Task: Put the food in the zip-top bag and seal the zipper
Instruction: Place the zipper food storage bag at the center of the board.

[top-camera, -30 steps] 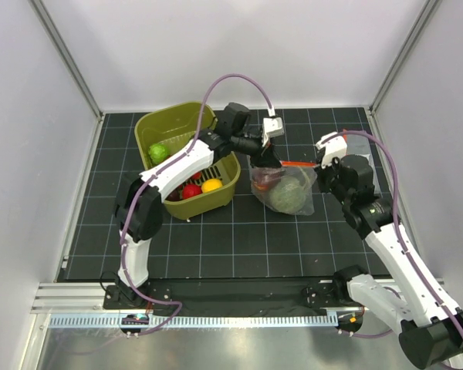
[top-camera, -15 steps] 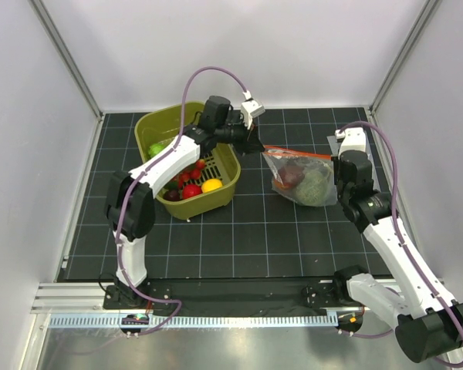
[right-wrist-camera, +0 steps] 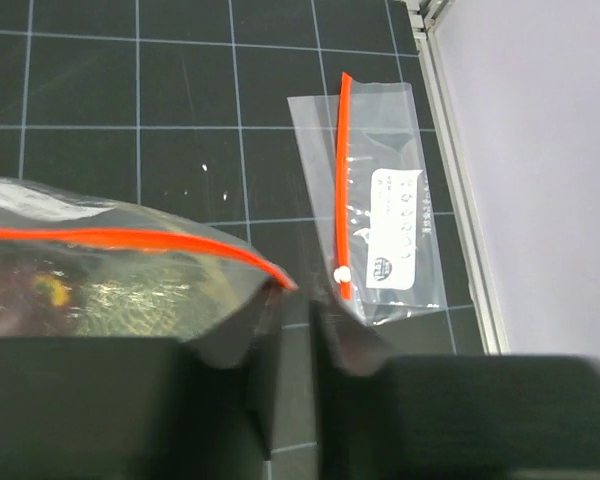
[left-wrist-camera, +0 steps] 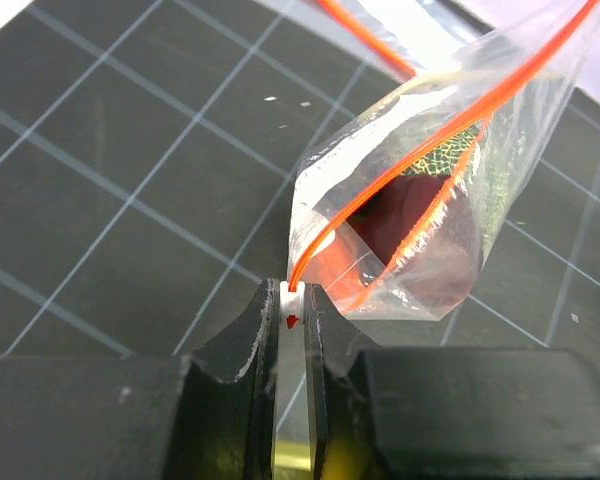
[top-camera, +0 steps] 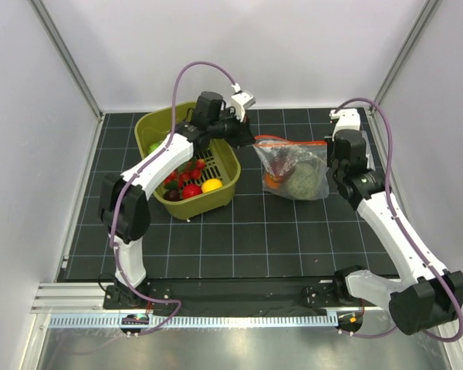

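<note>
The left gripper [left-wrist-camera: 292,300] is clamped on the white end tab of the zipper [left-wrist-camera: 430,136], and just past its fingertips the two thin orange-red tracks gape apart. One tug and that slick tab could slip out, leaving the mouth unsealed. Beyond, the zip-top bag [left-wrist-camera: 440,270] bulges, clear crinkly film over the food [left-wrist-camera: 395,215], round dark-red and mottled-green lumps. At its far corner the right gripper [right-wrist-camera: 295,320] shows jaws a sliver apart, and I can't tell whether it has a grip.
</note>
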`<state>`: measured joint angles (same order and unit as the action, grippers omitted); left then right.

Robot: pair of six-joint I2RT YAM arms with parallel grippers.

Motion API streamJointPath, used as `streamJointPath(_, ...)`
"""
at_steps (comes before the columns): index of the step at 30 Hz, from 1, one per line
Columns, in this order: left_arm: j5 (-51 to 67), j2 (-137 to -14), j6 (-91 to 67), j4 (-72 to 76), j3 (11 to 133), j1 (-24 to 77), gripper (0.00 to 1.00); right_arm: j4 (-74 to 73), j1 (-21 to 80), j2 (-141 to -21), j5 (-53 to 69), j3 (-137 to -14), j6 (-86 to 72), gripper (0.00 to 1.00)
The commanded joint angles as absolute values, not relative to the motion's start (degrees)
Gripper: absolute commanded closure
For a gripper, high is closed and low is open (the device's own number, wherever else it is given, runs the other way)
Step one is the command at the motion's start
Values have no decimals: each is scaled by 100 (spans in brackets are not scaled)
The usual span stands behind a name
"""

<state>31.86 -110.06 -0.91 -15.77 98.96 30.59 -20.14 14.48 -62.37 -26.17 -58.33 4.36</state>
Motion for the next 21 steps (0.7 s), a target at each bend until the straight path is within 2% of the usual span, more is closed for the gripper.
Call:
streamJointPath(1, 2585, -10539, -167, -1626, 9870, 2927, 83, -1697, 1345, -6372, -2734, -6336, 71, 73)
streamJointPath(4, 2522, -10363, -176, -1547, 9782, 2927, 69, -1565, 1354, -6328, -2549, -6328, 9, 59)
streamJointPath(5, 2514, -10319, -184, -1503, 9695, 2927, 62, -1564, 1354, -6328, -2514, -6337, -130, 52)
streamJointPath(8, 2618, -10143, -202, -1389, 9502, 2927, 55, -1582, 1345, -6241, -2277, -6372, -184, 47)
streamJointPath(11, 2733, -9889, -307, -1258, 9256, 2935, 48, -1494, 1345, -6100, -2311, -6311, -404, 37)
streamJointPath(12, 2690, -9836, -351, -1231, 9211, 2927, 43, -1459, 1353, -6074, -2364, -6302, -509, 20)
streamJointPath(13, 2620, -9791, -404, -1196, 9176, 2935, 41, -1389, 1354, -6073, -2434, -6337, -736, 8)
streamJointPath(14, 2541, -9713, -500, -1178, 9167, 2918, 36, -1389, 1354, -6134, -2661, -6389, -947, 1)
streamJointPath(16, 2304, -9703, -693, -1178, 9211, 2866, 30, -1712, 1362, -6292, -2934, -6775, -1674, 0)
streamJointPath(17, 2198, -9703, -990, -1186, 9289, 2839, 17, -1923, 1354, -6458, -2944, -6985, -1792, 0)
streamJointPath(20, 2039, -9800, -1519, -1160, 9369, 2637, 1, -2986, 1354, -7345, -2646, -8039, -2021, 0)
streamJointPath(21, 2091, -9826, -1782, -1091, 9352, 2567, 0, -3232, 1354, -7783, -2402, -8468, -2100, 0)
